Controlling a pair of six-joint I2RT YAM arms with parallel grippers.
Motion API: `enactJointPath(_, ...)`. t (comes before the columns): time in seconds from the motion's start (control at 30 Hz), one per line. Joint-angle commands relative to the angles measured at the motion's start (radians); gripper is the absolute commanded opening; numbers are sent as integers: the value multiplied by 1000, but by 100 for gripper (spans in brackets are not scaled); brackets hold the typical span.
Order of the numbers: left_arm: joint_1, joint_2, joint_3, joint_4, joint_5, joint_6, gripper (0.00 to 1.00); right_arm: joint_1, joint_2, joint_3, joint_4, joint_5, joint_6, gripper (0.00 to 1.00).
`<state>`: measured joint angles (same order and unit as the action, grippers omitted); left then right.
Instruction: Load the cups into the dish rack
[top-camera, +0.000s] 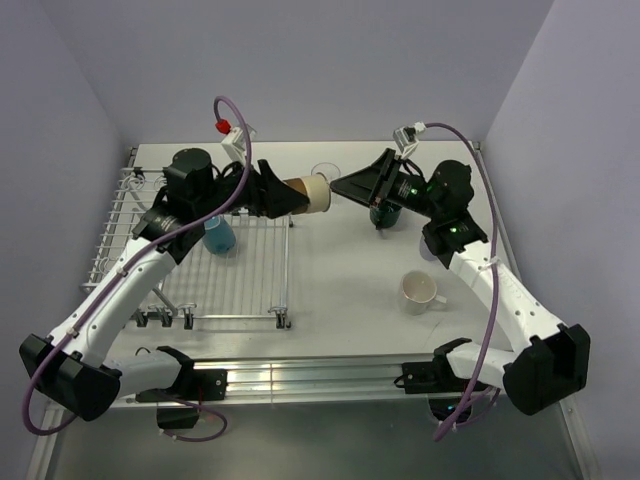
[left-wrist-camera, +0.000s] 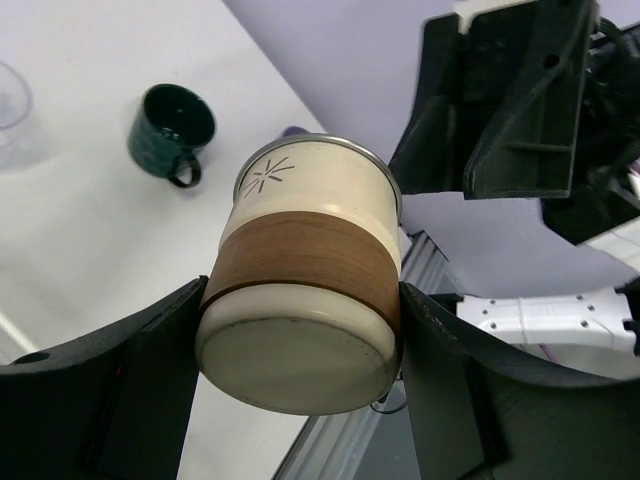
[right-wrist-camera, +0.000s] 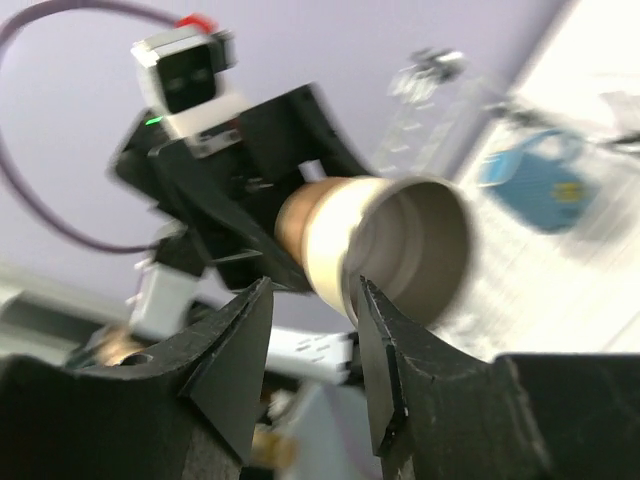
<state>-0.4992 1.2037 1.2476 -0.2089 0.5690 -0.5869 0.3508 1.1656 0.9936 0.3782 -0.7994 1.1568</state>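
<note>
My left gripper (left-wrist-camera: 305, 330) grips the brown cup (left-wrist-camera: 310, 270), right gripper (right-wrist-camera: 315, 295) parted, empty; next, lower it into the dish rack (top-camera: 250, 270)

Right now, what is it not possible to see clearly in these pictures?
Right wrist view: motion blur; whether the right gripper touches the brown cup is unclear, and the light blue mug is only a smear.
Top view: the dark teal mug is mostly hidden under the right arm.
Left wrist view: the clear glass tumbler is cut off by the left edge.
</note>
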Motion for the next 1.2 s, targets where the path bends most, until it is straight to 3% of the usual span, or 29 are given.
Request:
enactJointPath(0.0, 30, -44, 52, -13, -27, 22, 0, -21, -53, 69, -319, 141, -231, 47)
enactJointPath(0.17, 53, -35, 120, -142, -105, 73, 0, -29, -75, 112, -519, 294, -353, 48)
enactJointPath(0.3, 56, 28, 222, -398, -292, 157, 0, -33, -90, 117, -630, 414, -442, 49)
enactJointPath(0.43, 56, 117, 282, -550, -551, 193, 0, -33, -98, 123, -683, 472, -494, 50)
enactJointPath(1.17, 53, 530, 397, -745, -850, 206, 0, -33, -70, 105, -786, 536, -617, 50)
